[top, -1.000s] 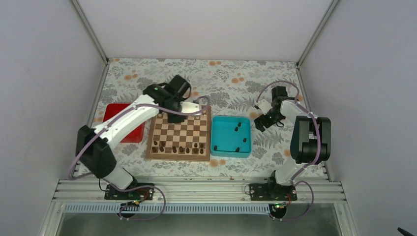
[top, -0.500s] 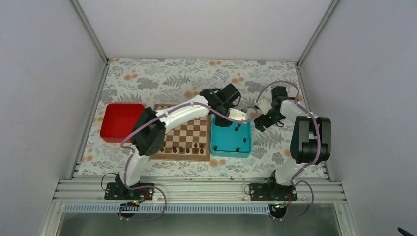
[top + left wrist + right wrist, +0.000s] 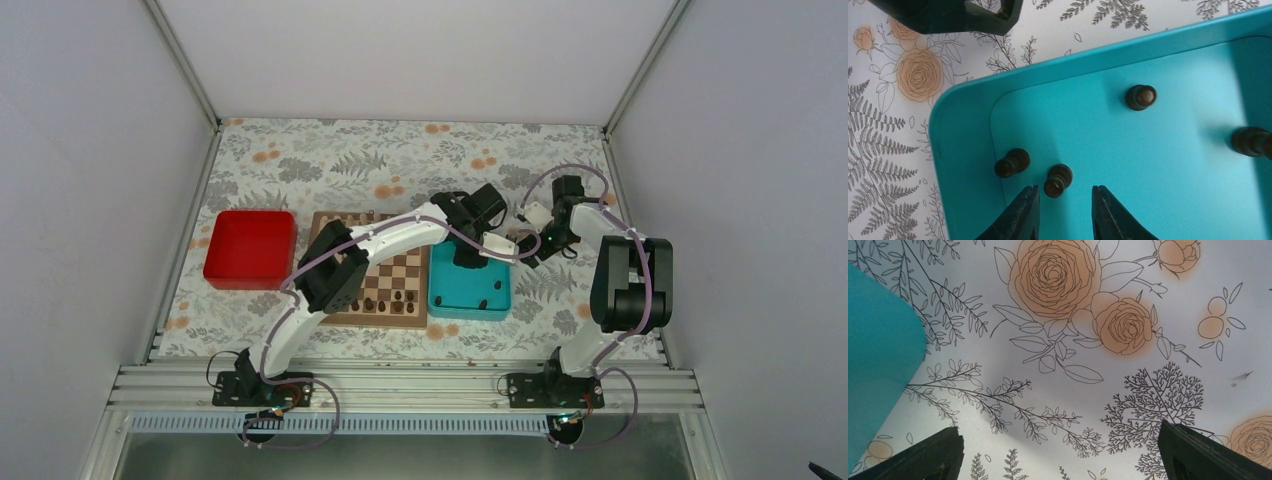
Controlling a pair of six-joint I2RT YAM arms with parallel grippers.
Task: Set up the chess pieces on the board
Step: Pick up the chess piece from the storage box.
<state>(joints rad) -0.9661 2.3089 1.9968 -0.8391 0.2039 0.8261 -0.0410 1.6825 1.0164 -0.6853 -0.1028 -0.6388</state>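
Hovering over the teal tray [image 3: 963,150], left gripper [image 3: 1062,212] parted and empty.
Centre the jaws on the nearest chess piece [image 3: 1057,180] before closing.

The left arm [image 3: 385,235] hides part of the board [image 3: 400,272]; the frame edge crops one chess piece [image 3: 1252,141].

Your left arm [image 3: 385,235] is stretched far forward and across to the right, bent at the elbow, with its wrist tipped down. The left gripper [image 3: 467,256] points downward with its jaws only narrowly parted, the two fingertips [image 3: 1029,200] standing side by side with a small gap between them. Your right arm [image 3: 628,280] is folded up tight above its base, forearm angled in toward the middle, and the right gripper [image 3: 527,247] hangs close beside the left one with its jaws spread wide.
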